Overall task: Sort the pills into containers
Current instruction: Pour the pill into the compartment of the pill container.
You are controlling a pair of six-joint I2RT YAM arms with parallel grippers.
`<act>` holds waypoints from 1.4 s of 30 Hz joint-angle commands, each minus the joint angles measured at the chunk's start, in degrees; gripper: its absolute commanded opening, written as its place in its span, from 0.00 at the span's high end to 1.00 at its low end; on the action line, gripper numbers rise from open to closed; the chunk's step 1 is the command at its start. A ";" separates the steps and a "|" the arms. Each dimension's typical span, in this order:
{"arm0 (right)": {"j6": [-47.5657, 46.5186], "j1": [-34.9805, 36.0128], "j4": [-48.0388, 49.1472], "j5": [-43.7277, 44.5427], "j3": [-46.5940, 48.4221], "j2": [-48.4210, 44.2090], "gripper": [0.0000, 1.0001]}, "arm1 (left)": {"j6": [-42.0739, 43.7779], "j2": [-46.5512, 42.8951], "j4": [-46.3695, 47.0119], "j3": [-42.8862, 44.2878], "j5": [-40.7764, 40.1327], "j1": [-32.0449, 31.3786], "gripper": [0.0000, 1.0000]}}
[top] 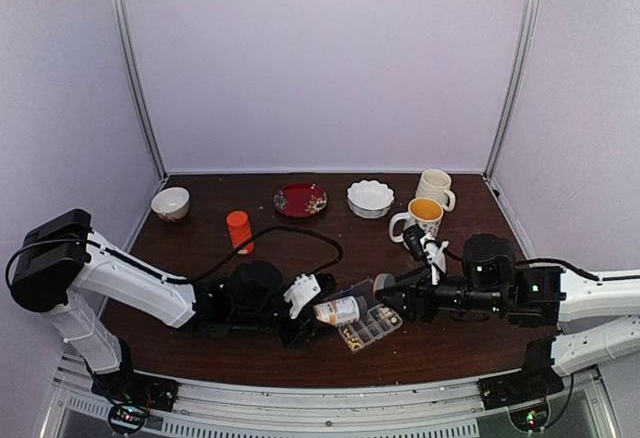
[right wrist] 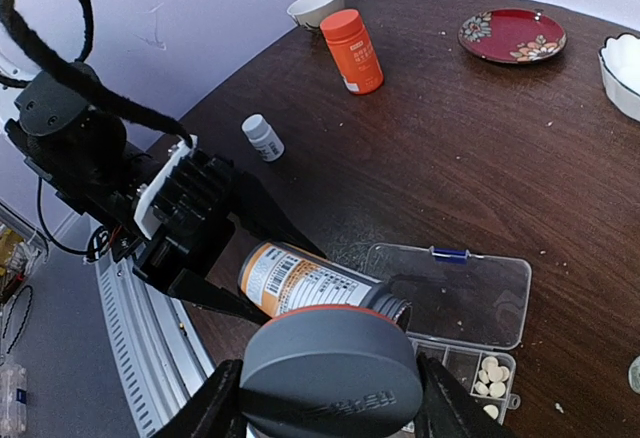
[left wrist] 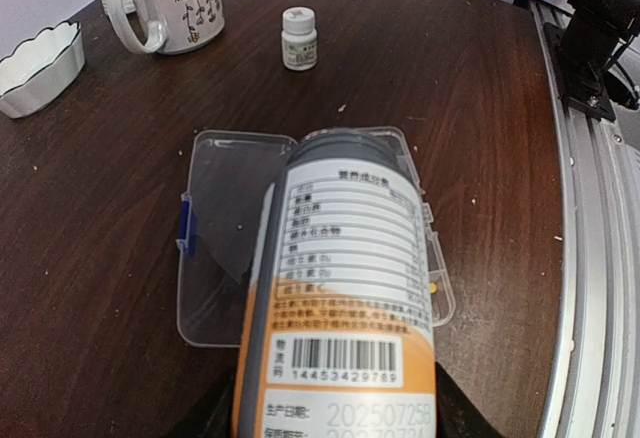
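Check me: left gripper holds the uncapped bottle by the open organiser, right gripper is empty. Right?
Not quite. The right gripper isn't empty: it is shut on the grey cap, as the right wrist view shows. The rest stands: the left gripper holds the uncapped bottle by the open organiser.

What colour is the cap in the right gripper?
The cap is grey; right wrist view shows it best.

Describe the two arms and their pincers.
Both arms have white tubular links between bulky black joints. The left arm trails a loose, looping black cable. The left pincer has a white block behind black fingers. The right arm shows small green lights on its black joints. The right pincer is mostly black.
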 commanded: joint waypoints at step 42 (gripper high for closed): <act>6.89 0.01 5.87 -6.22 4.72 18.85 1.00 | -1.26 1.28 -11.00 5.93 -4.41 -2.43 1.00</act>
